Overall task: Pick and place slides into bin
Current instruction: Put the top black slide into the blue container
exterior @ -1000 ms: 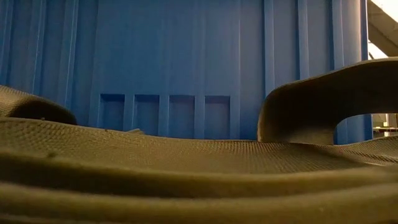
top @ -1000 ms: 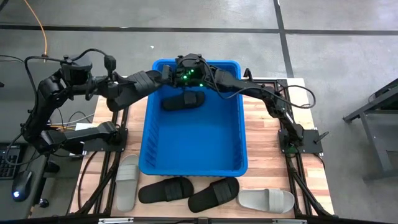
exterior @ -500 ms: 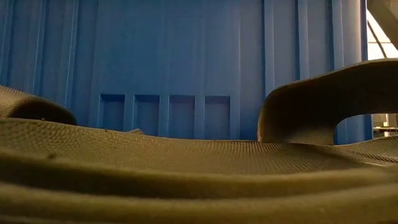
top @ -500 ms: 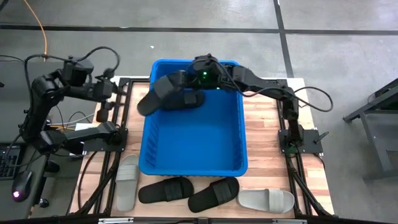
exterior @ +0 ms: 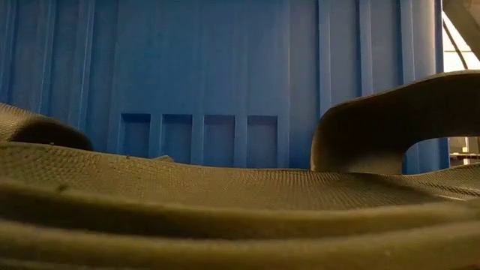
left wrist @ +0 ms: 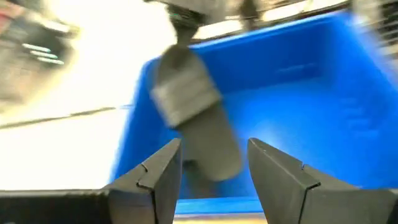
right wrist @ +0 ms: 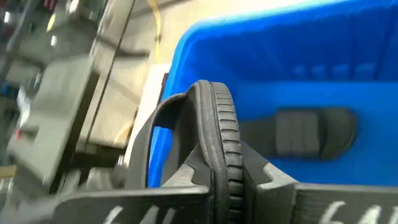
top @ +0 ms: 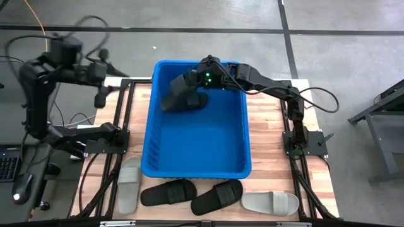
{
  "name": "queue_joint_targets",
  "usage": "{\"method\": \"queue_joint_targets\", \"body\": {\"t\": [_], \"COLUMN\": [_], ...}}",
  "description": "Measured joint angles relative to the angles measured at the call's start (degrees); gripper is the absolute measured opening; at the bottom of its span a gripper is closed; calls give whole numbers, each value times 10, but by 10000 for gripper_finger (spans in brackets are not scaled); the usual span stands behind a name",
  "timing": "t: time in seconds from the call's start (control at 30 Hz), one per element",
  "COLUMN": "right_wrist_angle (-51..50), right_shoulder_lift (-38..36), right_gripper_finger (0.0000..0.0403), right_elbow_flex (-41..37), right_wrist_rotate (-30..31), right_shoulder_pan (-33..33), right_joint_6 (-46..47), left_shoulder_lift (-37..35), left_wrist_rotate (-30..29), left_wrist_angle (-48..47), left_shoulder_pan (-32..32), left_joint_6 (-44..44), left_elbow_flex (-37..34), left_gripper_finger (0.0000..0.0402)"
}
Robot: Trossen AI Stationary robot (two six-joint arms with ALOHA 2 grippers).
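Wooden table [top: 268,148], blue bin [top: 197,165]; right gripper [top: 203,81] clenching seemingly black slide [top: 178,92] above.

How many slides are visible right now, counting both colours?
6. One black slide hangs in the right gripper over the bin, one black lies inside, and four sit by its near wall: grey, black, black, grey.

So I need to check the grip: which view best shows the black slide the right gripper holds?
Right wrist view: the black slide sits edge-on, pinched in the right gripper. High view shows it small over the bin; left wrist blurs it; low misses it.
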Motion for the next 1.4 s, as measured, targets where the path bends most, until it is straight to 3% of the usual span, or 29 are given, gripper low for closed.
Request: {"method": "queue_joint_targets", "body": {"t": [0.23,0.5,0.67,0.9,1.23,1.4], "right_wrist_angle": [49,229,216,212,262,232], "right_shoulder_lift": [3,1,3,4,43,66], "right_gripper_finger": [5,5,4,3,3,3], "right_elbow_flex": [-97,-234,-256,-256,-255,-255], "right_wrist_rotate": [21,26,78,105,62,32], "right_shoulder_pan": [-16,-16,-17,-31,-42,-42], "right_joint_6": [70,178,214,224,256,286], "left_shoulder_lift": [9,9,10,11,11,10], "left_wrist_rotate": [-57,-77,-77,-67,-71,-75], "left_wrist_angle": [69,83,83,82,80,79], "left_shoulder_pan": [39,38,38,38,38,38], "left_joint_6": [36,39,32,19,4,4], "left_elbow_flex": [28,28,28,28,28,28], "left_gripper_finger": [174,175,171,173,173,173]}}
